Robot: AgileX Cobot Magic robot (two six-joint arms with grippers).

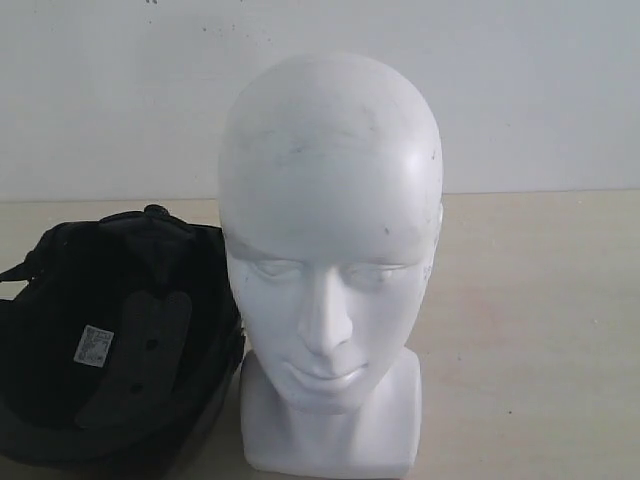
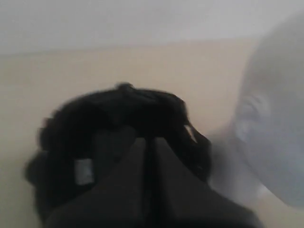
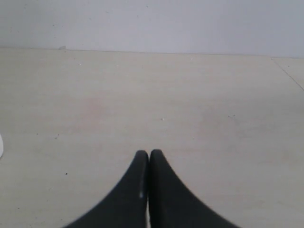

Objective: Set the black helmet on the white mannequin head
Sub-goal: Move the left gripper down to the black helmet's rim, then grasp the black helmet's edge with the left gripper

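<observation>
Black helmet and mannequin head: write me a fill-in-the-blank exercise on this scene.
The black helmet rests on the table ____ the white mannequin head, not on it.
The head stands ____ on its neck base.
The small label on the helmet's lining is ____.
The left pincer and right pincer are both ____.
Missing words: beside; upright; white; shut.

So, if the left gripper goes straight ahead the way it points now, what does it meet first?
Most likely the black helmet: the left gripper's shut fingers aim into the dark padded inside. The view is blurred, so how far is unclear. The white mannequin head stands aside from that line.
</observation>
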